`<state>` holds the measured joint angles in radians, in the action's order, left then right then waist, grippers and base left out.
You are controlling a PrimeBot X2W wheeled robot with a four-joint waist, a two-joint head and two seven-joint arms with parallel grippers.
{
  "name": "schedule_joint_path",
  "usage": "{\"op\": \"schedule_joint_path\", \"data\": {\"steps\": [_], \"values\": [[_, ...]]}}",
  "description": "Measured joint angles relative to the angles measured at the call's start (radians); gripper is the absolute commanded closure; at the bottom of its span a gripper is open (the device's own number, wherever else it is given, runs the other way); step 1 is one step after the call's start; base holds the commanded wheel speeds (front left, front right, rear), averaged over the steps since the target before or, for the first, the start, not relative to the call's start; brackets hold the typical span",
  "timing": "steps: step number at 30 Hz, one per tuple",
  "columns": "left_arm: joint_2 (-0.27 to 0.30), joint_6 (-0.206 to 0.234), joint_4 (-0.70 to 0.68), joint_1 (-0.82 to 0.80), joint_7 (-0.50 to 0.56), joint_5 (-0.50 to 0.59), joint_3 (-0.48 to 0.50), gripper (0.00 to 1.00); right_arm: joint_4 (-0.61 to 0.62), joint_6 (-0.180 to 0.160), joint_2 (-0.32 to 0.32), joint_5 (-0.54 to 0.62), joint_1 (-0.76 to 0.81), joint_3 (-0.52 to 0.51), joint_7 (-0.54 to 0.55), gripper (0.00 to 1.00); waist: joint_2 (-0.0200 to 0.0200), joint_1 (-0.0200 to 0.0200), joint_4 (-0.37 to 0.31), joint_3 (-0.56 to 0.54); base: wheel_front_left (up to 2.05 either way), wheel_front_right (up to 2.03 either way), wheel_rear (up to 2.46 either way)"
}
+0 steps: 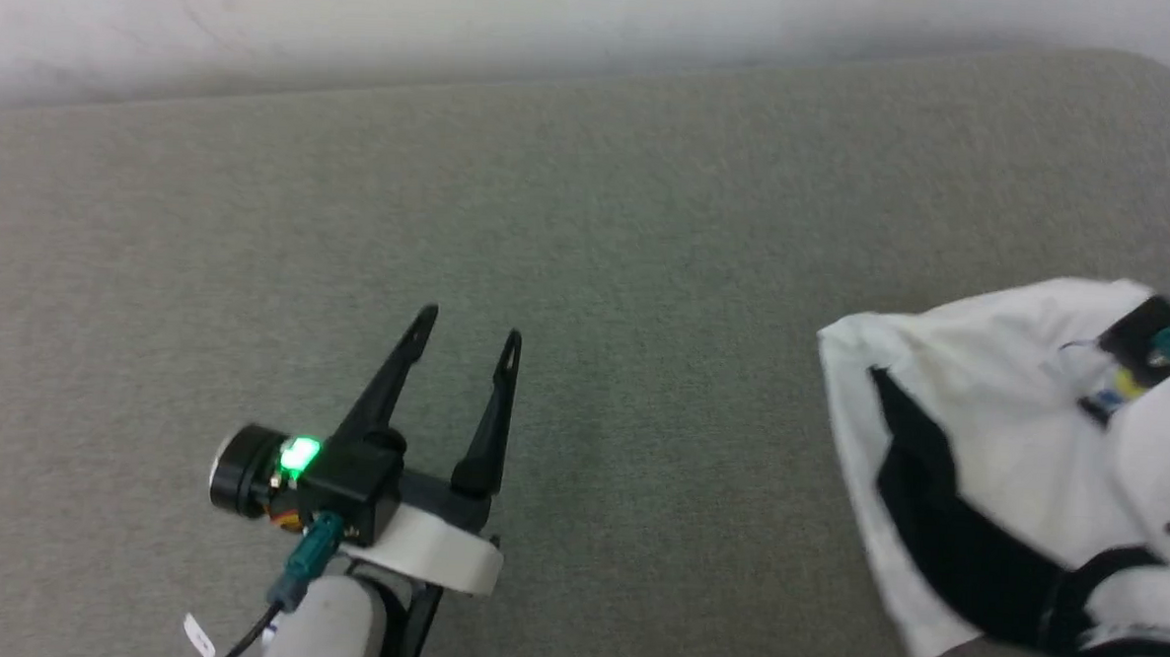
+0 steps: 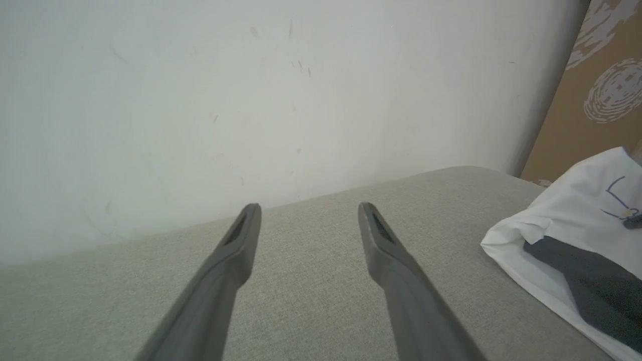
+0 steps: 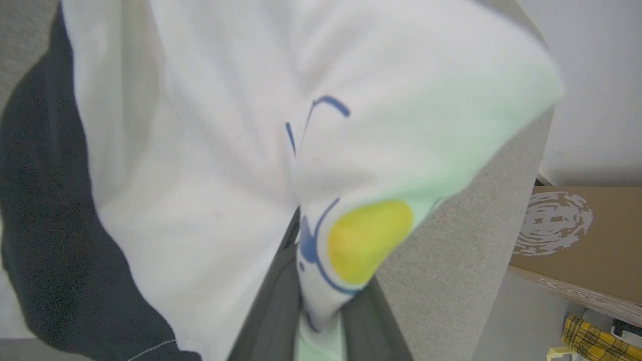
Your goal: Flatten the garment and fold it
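Observation:
The garment (image 1: 977, 385), white with a black sleeve, lies bunched at the right end of the grey padded surface (image 1: 590, 220). In the right wrist view my right gripper (image 3: 313, 286) is shut on a raised fold of the garment (image 3: 210, 150) that carries a yellow and blue print. That fold hides the fingertips. My right wrist (image 1: 1169, 413) sits over the cloth at the frame's right edge. Well left of the cloth, my left gripper (image 1: 471, 325) hovers open over bare padding with nothing between its fingers. The left wrist view has this gripper (image 2: 309, 208) pointing at the wall, with the garment (image 2: 577, 210) to its right.
A pale wall (image 2: 251, 100) runs along the far edge of the padded surface. Past the surface's rounded right end stands a brown cardboard box (image 3: 577, 235), with a yellow checked item (image 3: 592, 336) on the floor below it.

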<state>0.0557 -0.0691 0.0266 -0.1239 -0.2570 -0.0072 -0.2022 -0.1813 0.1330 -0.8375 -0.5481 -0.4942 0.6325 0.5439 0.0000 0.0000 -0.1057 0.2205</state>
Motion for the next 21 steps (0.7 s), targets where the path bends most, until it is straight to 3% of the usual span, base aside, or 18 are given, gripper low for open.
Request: {"op": "schedule_joint_path", "data": {"steps": [9,21], "values": [[0.003,-0.005,-0.054,-0.121,0.000,0.018,-0.041,0.00,-0.266,0.000,-0.102,-0.004,-0.126,-0.015,-0.201,1.00,0.0000,0.0002,-0.061,0.161,0.00,0.00,0.00],[0.004,0.005,-0.101,-0.161,0.000,0.018,-0.073,0.00,-0.593,0.000,-0.164,0.082,-0.205,-0.046,-0.436,1.00,0.0000,0.0001,-0.024,0.305,0.00,0.00,0.00]]}}
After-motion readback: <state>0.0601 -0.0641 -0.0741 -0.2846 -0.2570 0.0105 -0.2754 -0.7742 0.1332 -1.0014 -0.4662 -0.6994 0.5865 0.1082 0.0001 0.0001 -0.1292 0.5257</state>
